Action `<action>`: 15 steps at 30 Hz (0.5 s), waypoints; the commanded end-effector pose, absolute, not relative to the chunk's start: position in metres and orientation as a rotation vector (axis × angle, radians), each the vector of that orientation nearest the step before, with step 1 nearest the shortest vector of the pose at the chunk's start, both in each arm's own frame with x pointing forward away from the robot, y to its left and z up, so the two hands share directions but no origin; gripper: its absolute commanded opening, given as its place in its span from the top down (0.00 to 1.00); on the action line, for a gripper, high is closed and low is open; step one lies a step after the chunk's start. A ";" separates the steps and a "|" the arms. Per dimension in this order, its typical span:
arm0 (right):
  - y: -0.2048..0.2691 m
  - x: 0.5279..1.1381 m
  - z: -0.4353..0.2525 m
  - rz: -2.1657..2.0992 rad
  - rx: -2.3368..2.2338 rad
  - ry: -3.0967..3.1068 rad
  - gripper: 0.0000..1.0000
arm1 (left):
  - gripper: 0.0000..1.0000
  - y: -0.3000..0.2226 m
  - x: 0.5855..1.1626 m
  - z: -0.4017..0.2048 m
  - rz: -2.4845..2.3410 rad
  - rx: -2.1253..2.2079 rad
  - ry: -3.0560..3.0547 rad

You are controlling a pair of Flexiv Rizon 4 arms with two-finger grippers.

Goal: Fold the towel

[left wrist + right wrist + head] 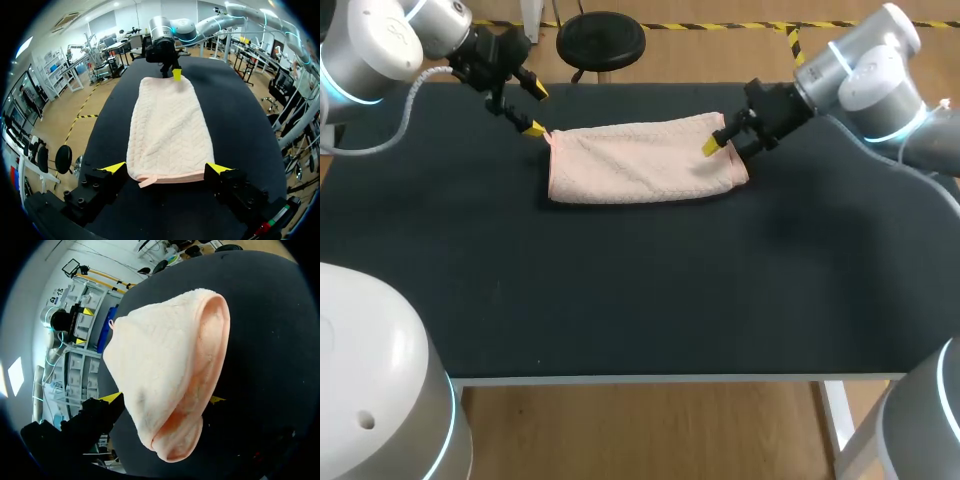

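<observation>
A pale pink towel (640, 160), folded into a long strip, lies flat on the far half of the table. My left gripper (534, 110) stands open at the towel's left end. In the left wrist view the short end of the towel (167, 140) lies between the yellow fingertips (114, 167) of that gripper (166, 168). My right gripper (718, 138) is open at the towel's right end, one yellow tip over the cloth. In the right wrist view the end of the towel (170, 355) bulges up between that gripper's (165, 399) fingers. Each wrist view shows the other gripper (172, 70) (80, 325) at the far end.
The black table (650, 290) bears nothing but the towel. Its near edge runs along the front, and its right side runs out of the head view.
</observation>
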State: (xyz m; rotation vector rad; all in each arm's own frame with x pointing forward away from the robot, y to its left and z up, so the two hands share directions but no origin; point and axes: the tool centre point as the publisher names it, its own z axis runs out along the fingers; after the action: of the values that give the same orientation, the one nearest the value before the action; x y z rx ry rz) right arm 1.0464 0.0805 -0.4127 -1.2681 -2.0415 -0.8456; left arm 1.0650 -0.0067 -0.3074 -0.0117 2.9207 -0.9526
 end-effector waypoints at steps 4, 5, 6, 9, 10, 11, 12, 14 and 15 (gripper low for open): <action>0.098 1.052 -0.417 -0.833 -1.268 -2.031 0.00 | 0.00 -0.006 1.065 -0.309 -0.956 -0.010 2.917; 0.099 1.052 -0.417 -0.833 -1.274 -2.028 0.00 | 0.00 -0.006 1.065 -0.309 -0.956 -0.010 2.917; 0.100 1.051 -0.417 -0.831 -1.280 -2.027 0.00 | 0.00 -0.006 1.065 -0.309 -0.956 -0.010 2.917; 0.101 1.049 -0.415 -0.819 -1.316 -2.020 0.79 | 0.00 -0.006 1.065 -0.309 -0.956 -0.010 2.917; 0.101 1.048 -0.414 -0.817 -1.323 -2.020 1.00 | 0.00 -0.006 1.065 -0.309 -0.956 -0.010 2.917; 0.101 1.047 -0.414 -0.814 -1.332 -2.018 1.00 | 0.00 -0.006 1.065 -0.309 -0.956 -0.010 2.917; 0.101 1.047 -0.413 -0.810 -1.347 -2.018 1.00 | 0.00 -0.006 1.065 -0.309 -0.956 -0.010 2.917; 0.102 1.045 -0.410 -0.798 -1.372 -2.019 1.00 | 0.00 -0.006 1.065 -0.309 -0.956 -0.010 2.917; 0.104 1.045 -0.408 -0.793 -1.388 -2.019 1.00 | 0.00 -0.006 1.065 -0.309 -0.956 -0.010 2.917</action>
State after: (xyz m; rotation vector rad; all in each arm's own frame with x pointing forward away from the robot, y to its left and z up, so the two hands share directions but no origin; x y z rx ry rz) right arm 1.0518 0.1004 -0.4165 -1.3604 -2.0042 -0.8010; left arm 1.0650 -0.0066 -0.3074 -0.0116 2.9204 -0.9533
